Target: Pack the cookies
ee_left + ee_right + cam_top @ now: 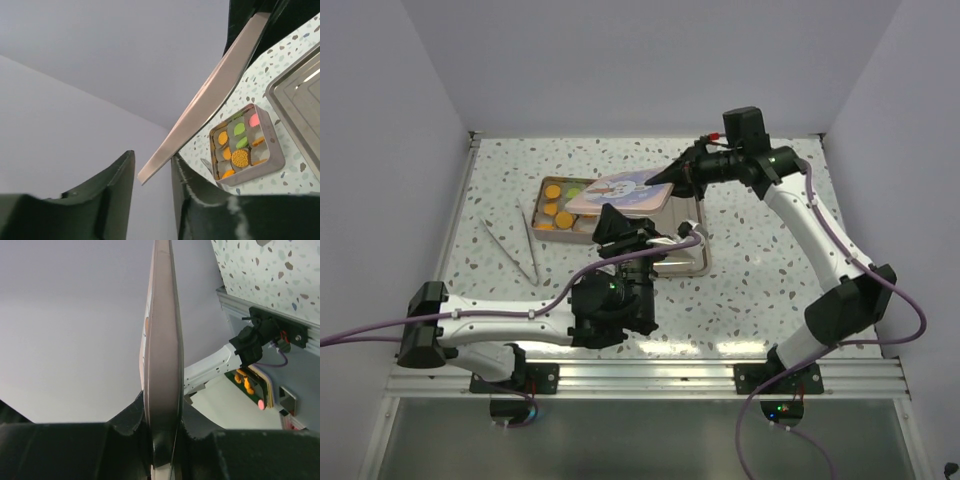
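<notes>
Toward the far left of the speckled bench (760, 270) sits a shallow rectangular metal tin (535, 205), and the cookies (240, 157) already lie inside it in grey compartments: small flat discs, mostly orange, a few green, one pink, the nearest orange one with a bumpy, ridged face. I see none lying loose on the bench, so the filling looks done and what seems left is the closing. The lid (630, 190), a thin flat sheet with a pale printed picture on top, hangs tilted over the tin's right side, not yet seated. The right gripper (162, 405) is clamped hard on its edge. The left gripper (152, 170) has its jaws apart, the lid's corner in the gap, not pinched as far as I can tell. A bare steel tray (685, 262) lies just right of the tin, and slim metal tweezers (510, 250) to its near left.
</notes>
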Controlling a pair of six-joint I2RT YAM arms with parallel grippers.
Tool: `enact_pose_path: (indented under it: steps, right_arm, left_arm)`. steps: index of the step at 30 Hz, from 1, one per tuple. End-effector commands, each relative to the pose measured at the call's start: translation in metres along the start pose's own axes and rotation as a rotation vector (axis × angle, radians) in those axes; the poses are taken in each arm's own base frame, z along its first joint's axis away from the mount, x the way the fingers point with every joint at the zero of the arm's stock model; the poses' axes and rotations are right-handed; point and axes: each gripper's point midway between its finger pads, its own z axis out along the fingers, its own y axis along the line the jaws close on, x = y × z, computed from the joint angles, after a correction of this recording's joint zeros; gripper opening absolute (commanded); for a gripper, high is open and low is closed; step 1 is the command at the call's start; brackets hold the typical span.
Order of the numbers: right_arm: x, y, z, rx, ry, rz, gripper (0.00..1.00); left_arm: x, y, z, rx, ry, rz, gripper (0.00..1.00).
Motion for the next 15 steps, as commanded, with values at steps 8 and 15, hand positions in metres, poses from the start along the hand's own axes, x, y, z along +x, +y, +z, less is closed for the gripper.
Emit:
enact_pose_path:
  steps: [8, 15]
  right_arm:
    - [-0.037, 0.030, 0.011, -0.074, -0.049, -0.313, 0.00]
    - [-0.073, 0.025, 0.010, -0.094, -0.101, -0.323, 0.00]
  left_arm:
    - [-0.012, 0.027, -0.014, 0.044, 0.025, -0.207, 0.72]
    - [-0.030, 0.019, -0.032, 0.088, -0.025, -0.233, 0.87]
